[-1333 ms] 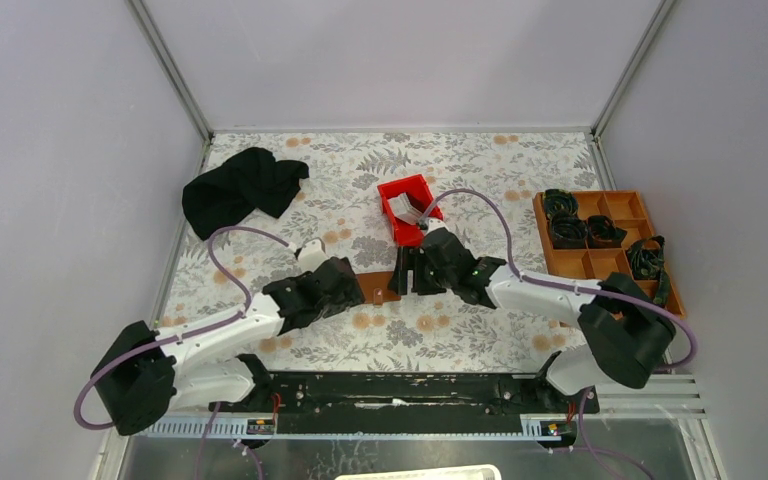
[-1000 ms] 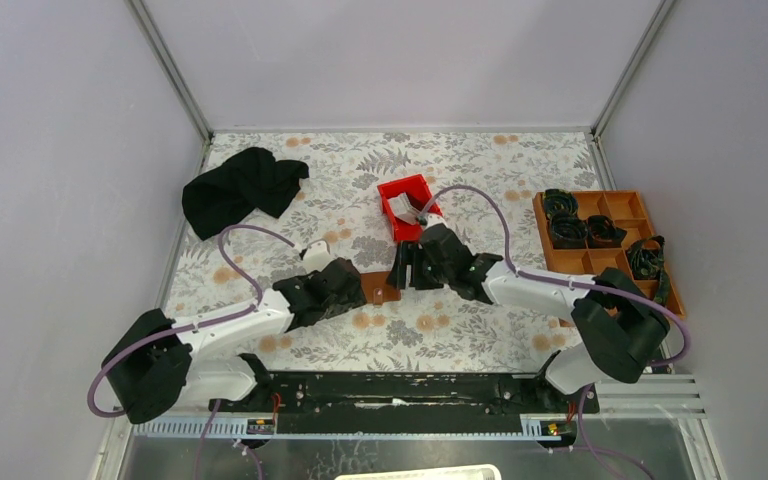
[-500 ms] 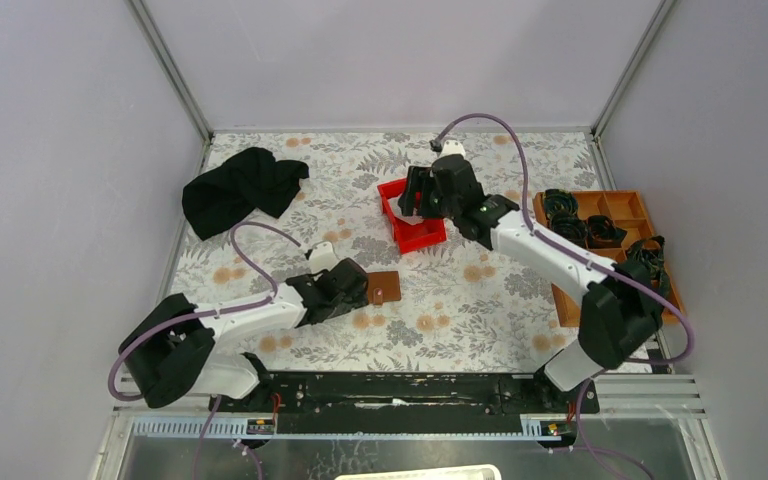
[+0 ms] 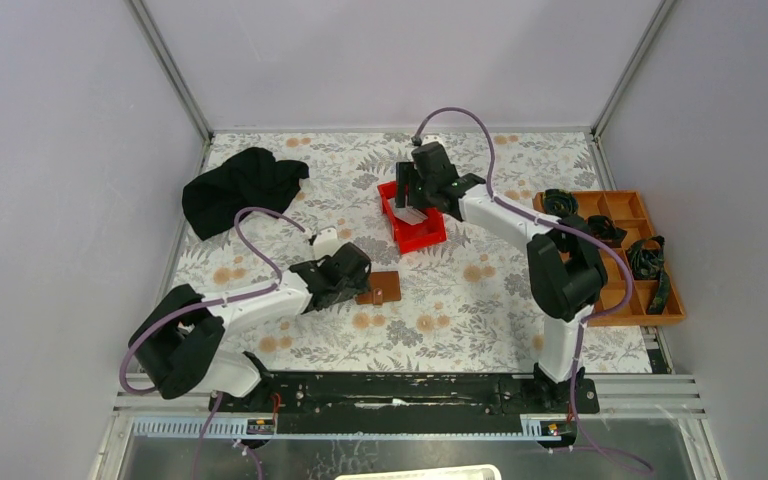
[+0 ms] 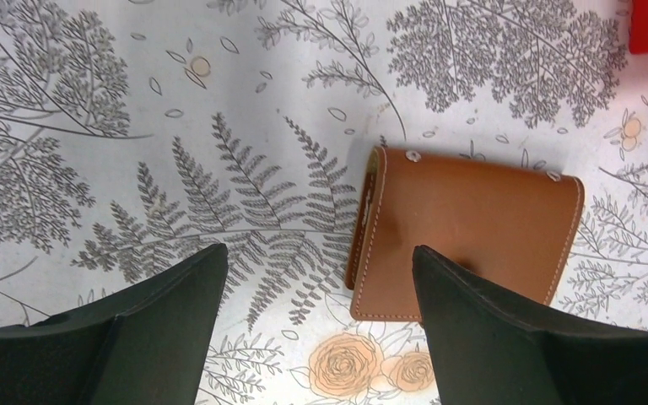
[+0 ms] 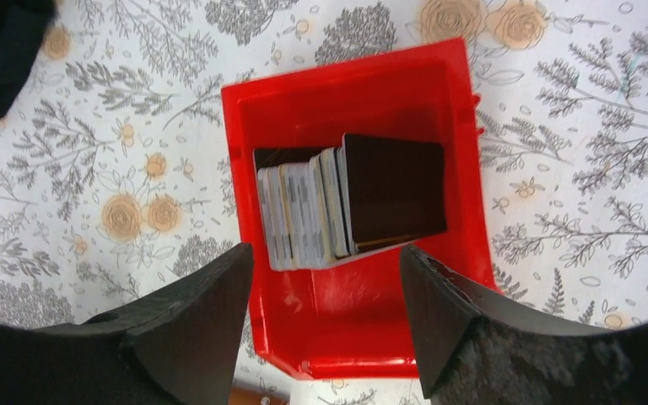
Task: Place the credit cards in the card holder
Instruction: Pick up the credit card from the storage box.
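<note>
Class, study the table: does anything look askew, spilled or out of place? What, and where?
A black cloth lies crumpled at the far left. In the orange tray at right, a black strap sprawls across dividers instead of sitting in one compartment.

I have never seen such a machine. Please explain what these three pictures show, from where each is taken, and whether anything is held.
Two robot arms are bolted at the near edge of a flowered table. The wide picture looks down from above and behind them; the other two come from a camera on each wrist, with that arm's black jaws at the bottom. The left arm has open jaws over a closed brown card holder. The right arm has open jaws above a red bin of credit cards. A black cloth and an orange tray lie aside. Nothing is held.
</note>
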Action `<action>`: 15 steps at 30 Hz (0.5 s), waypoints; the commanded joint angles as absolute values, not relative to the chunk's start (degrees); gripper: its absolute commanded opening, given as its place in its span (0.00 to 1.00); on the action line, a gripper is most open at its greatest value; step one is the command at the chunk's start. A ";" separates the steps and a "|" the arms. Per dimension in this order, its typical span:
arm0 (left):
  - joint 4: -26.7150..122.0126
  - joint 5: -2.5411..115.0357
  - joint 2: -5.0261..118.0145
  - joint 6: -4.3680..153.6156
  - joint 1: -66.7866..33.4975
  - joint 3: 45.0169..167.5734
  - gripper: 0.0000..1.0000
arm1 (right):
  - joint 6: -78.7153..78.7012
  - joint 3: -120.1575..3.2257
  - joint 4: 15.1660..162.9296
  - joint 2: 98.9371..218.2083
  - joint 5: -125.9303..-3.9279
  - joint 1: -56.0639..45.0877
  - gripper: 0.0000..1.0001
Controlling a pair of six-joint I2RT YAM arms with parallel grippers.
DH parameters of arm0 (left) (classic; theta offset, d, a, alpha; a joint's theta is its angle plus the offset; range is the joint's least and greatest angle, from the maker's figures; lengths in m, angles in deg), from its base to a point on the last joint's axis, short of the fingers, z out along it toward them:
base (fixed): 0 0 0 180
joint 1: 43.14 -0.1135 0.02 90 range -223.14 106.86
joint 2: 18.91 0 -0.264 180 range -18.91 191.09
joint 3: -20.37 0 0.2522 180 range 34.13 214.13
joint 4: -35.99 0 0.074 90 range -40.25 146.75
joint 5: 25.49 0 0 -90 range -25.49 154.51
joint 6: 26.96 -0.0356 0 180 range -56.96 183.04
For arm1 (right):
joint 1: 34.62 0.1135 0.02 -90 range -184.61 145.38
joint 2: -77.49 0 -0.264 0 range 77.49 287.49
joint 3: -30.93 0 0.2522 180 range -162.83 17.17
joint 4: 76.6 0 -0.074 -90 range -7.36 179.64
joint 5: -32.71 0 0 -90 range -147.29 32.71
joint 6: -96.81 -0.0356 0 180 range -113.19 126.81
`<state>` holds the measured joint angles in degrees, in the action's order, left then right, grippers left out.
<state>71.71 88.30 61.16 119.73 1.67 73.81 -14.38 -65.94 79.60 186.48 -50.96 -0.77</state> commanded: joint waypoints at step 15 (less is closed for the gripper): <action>66.83 85.87 63.54 113.61 -4.58 75.55 0.88 | -14.37 -76.79 78.92 195.99 -64.37 -6.59 0.68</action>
